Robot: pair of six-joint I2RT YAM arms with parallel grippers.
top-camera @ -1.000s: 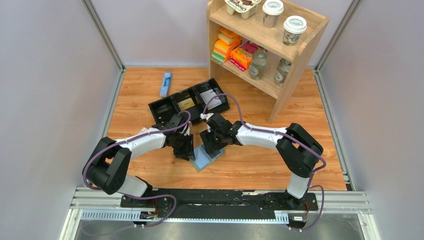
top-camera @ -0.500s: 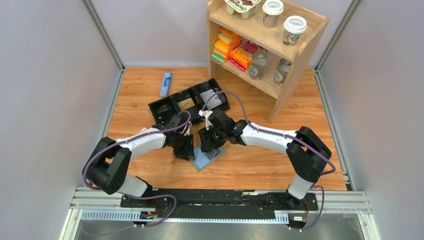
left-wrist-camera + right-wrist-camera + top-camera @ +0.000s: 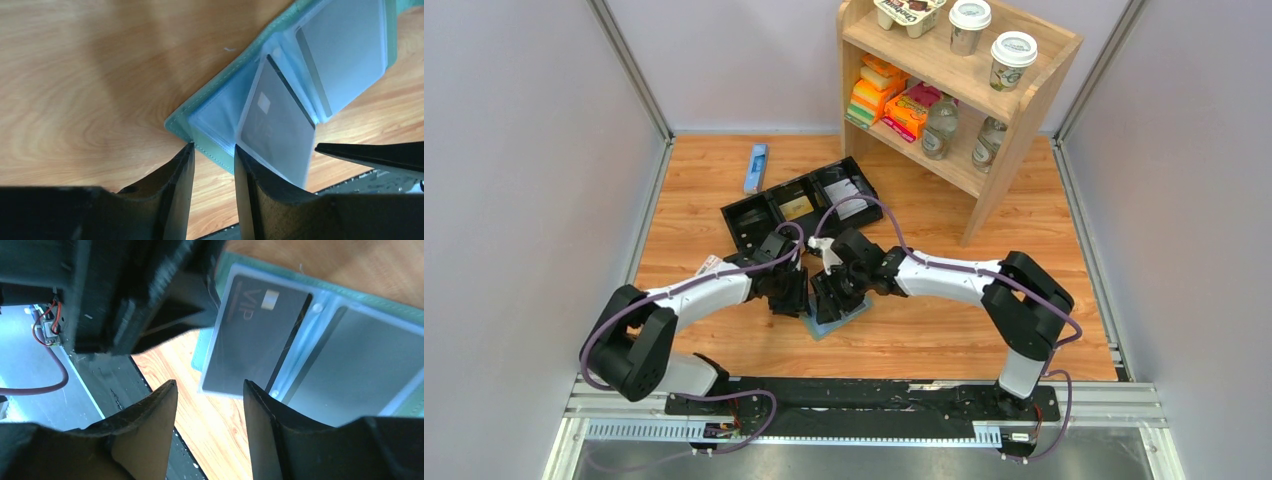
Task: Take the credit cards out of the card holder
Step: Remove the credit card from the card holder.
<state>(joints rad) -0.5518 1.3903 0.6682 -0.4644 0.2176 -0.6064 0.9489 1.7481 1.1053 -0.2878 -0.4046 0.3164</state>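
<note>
The card holder (image 3: 836, 320) lies open on the wooden table between both grippers. It shows a teal cover edge (image 3: 212, 154) and clear pale blue pocket sleeves. One sleeve stands lifted with a dark grey "VIP" card (image 3: 255, 340) in it, which also shows in the left wrist view (image 3: 275, 125). A second grey card (image 3: 350, 370) lies in the neighbouring pocket. My left gripper (image 3: 212, 150) is slightly open, its tips straddling the holder's corner. My right gripper (image 3: 210, 385) is open and empty, just below the lifted card's free edge.
A black three-compartment tray (image 3: 754, 215) holding some items lies just behind the grippers. A blue packet (image 3: 756, 167) lies at the back left. A wooden shelf unit (image 3: 1014, 130) with cups, bottles and boxes stands at the back right. The black base rail (image 3: 864, 395) runs close in front.
My right gripper has moved left and nearer, closing in on my left gripper over the holder. The holder has slid a little to the left. The left gripper has barely moved.
</note>
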